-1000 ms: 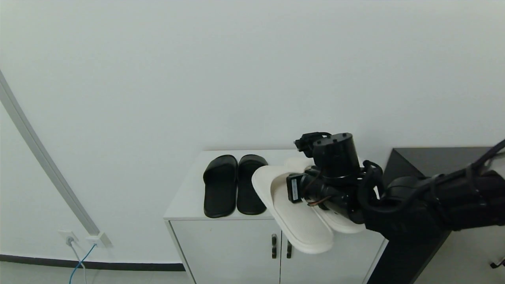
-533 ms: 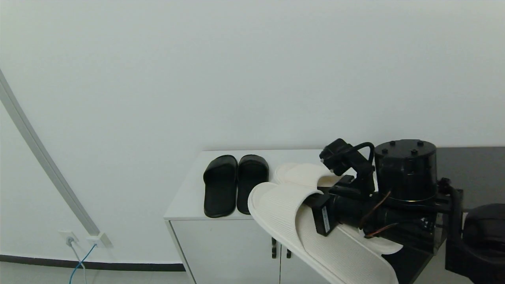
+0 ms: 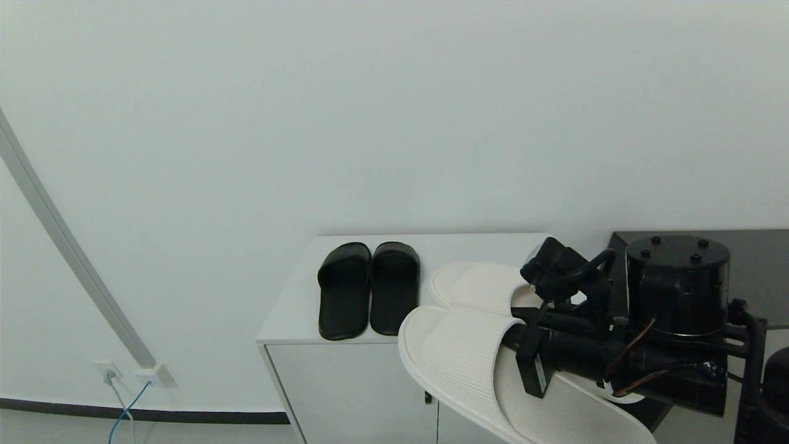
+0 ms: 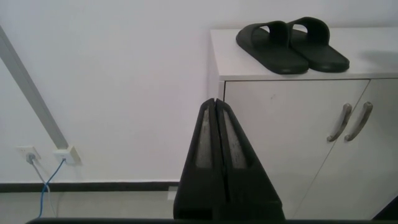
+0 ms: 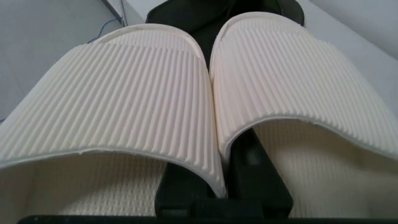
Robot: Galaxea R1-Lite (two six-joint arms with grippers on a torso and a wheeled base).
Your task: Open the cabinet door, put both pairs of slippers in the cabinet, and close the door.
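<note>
Two white slippers [image 3: 462, 357] – clamped in right tool [image 5: 224, 186], black slippers [image 3: 368, 290] on cabinet [image 3: 345, 382] top, doors closed, left tool [image 4: 214, 162] closed

We see a white cabinet [image 3: 296, 311], its doors [image 4: 286, 143] shut. On its top a pair of black slippers [image 3: 351, 283] lies side by side, toes toward the wall.

The cream slippers [image 3: 459, 345] carry fine ribbing across their straps (the ribs run from toe to opening). The black slides [image 3: 368, 288] are plain and matte. The cabinet [image 3: 345, 382] is white with grey handles [image 4: 351, 121]. A grey strip [image 3: 143, 391] crosses the white wall [image 3: 308, 123].
</note>
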